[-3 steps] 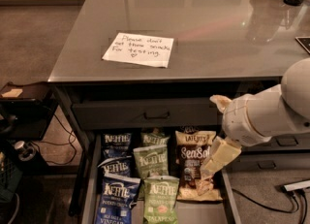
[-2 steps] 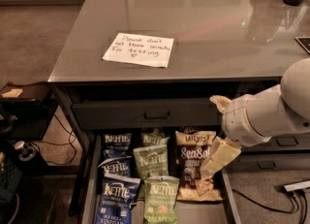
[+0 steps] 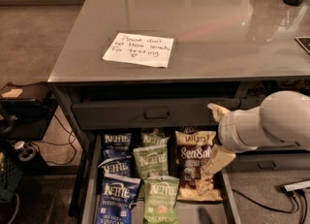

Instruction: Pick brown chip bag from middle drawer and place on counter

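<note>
The brown chip bag lies flat on the right side of the open middle drawer, its "Sea Salt" lettering facing up. My gripper comes in from the right on a white arm and hangs just above the bag's right edge. It is open: one cream finger points up towards the drawer front above, and the other reaches down over the bag's right side. Nothing is held. The counter lies above, with a white handwritten note on it.
Several blue Kettle bags and green Kettle bags fill the left and middle of the drawer. A shut upper drawer front with a bar handle sits above. A dark side table stands at left. Cables lie on the floor at right.
</note>
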Available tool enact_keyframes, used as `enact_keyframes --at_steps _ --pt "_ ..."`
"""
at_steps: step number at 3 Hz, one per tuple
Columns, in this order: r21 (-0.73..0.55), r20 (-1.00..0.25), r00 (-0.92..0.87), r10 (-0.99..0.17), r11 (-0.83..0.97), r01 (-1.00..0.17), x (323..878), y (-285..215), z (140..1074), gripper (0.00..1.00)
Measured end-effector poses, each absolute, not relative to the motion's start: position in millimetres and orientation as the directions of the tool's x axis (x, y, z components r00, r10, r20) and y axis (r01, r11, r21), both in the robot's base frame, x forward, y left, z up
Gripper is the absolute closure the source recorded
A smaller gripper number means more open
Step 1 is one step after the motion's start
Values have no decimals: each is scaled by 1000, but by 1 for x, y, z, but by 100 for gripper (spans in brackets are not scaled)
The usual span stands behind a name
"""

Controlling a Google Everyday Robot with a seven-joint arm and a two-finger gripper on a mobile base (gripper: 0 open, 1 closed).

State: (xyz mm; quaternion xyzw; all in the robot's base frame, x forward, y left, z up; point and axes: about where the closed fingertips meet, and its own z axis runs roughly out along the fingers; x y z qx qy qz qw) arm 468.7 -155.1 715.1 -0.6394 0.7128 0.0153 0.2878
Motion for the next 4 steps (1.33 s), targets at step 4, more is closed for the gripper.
enact_keyframes --at_steps 4 --pt "-299 -476 59 -878 98 -949 525 -167 558 0"
